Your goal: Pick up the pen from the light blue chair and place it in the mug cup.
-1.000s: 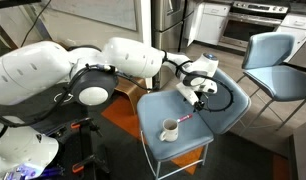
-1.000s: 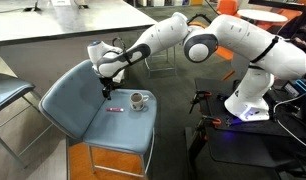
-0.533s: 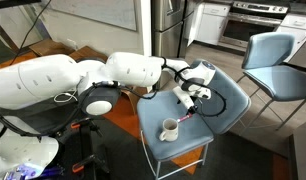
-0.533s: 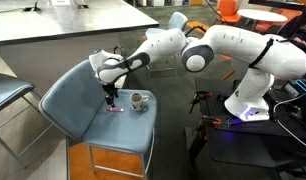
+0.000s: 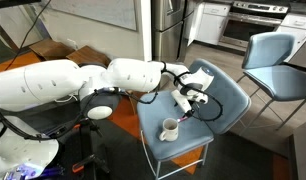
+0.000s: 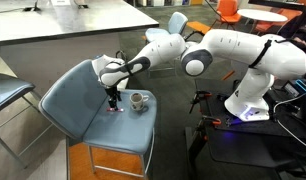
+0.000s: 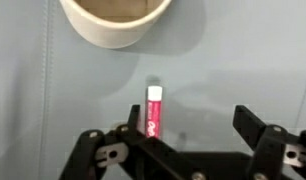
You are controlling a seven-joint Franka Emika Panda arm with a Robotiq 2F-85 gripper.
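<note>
In the wrist view my gripper [image 7: 190, 128] hangs low over the chair [image 7: 258, 60], jaws spread wide, pinching nothing. The pen [image 7: 154, 112] lies flat on the seat at frame centre, between the jaws but close to the one at frame left. The mug [image 7: 115, 20] stands near it at the top edge. I judge that the grasp, lift and drop all remain.

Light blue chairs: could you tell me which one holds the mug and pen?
The nearer chair beneath the hand, holding mug and pen; the other chair stands farther back.
</note>
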